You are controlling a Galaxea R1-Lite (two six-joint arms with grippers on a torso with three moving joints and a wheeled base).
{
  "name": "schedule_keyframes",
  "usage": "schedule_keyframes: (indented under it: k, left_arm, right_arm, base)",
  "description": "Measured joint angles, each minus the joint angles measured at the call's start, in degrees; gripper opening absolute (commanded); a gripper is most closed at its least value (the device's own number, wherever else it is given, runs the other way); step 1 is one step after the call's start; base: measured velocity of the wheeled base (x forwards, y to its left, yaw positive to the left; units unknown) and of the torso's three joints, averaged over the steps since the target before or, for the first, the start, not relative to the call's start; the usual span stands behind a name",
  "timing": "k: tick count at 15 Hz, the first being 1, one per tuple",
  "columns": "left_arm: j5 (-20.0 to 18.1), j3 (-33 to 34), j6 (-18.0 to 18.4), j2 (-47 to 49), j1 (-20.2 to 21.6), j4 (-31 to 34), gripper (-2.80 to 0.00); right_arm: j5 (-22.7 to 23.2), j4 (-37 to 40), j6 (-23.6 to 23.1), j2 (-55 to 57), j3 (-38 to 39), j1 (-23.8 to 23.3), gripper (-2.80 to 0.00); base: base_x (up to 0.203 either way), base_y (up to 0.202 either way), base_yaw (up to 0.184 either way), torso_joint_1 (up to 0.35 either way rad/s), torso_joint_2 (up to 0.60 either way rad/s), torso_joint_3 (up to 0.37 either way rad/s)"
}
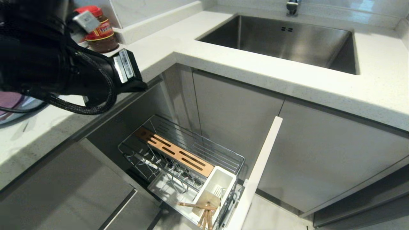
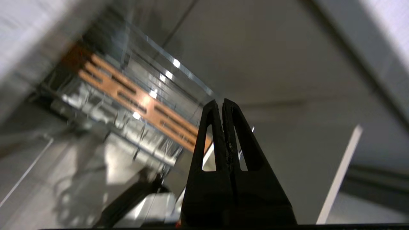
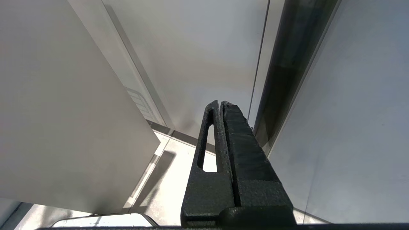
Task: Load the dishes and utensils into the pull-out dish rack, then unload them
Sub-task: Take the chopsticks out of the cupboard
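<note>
Overhead, the left pincer [image 2: 222, 101] hangs clenched and empty above the pull-out dish rack [image 1: 191, 150] holding chopsticks [image 1: 204, 214].

Left arm [image 1: 57, 64], black, cable-wrapped, raised at upper left of head view. Left gripper [image 2: 222, 103]: black tapered fingers pressed together, nothing between them. Right gripper [image 3: 220, 103]: black fingers likewise closed, empty, outside head view.

One rack [image 1: 191, 153], one jar [image 1: 101, 32], one sink [image 1: 287, 41]
</note>
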Motion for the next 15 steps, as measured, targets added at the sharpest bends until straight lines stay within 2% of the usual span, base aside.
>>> schedule_keyframes:
  k: [2, 6, 9, 10, 13, 15]
  left_arm:
    - [0.0, -1.1, 0.1, 2.4, -2.0, 5.1, -2.8]
    - [-1.2, -5.5, -0.1, 8.9, -5.8, 20.1, -2.8]
    - [-7.1, -8.2, -0.1, 14.0, -7.3, 27.6, -2.8]
    - [-9.3, -9.0, 0.0, 15.6, -7.4, 29.1, 0.0]
    - [-14.8, -11.5, 0.4, 20.5, -7.5, 33.5, 0.0]
    - [-15.9, -12.8, 0.7, 23.6, -7.2, 35.7, 0.0]
  right_arm:
    - [0.0, 0.0, 0.0, 0.0, 0.0, 0.0, -2.8]
    - [0.0, 0.0, 0.0, 0.0, 0.0, 0.0, -2.8]
    - [0.0, 0.0, 0.0, 0.0, 0.0, 0.0, -2.8]
    - [0.0, 0.0, 0.0, 0.0, 0.0, 0.0, -2.8]
    - [0.0, 0.0, 0.0, 0.0, 0.0, 0.0, -2.8]
    - [0.0, 0.0, 0.0, 0.0, 0.0, 0.0, -2.8]
  base:
    - [0.0, 0.0, 0.0, 0.0, 0.0, 0.0]
    - [0.0, 0.0, 0.0, 0.0, 0.0, 0.0]
    - [0.0, 0.0, 0.0, 0.0, 0.0, 0.0]
    - [0.0, 0.0, 0.0, 0.0, 0.0, 0.0]
    - [0.0, 0.0, 0.0, 0.0, 0.0, 0.0]
    - [0.0, 0.0, 0.0, 0.0, 0.0, 0.0]
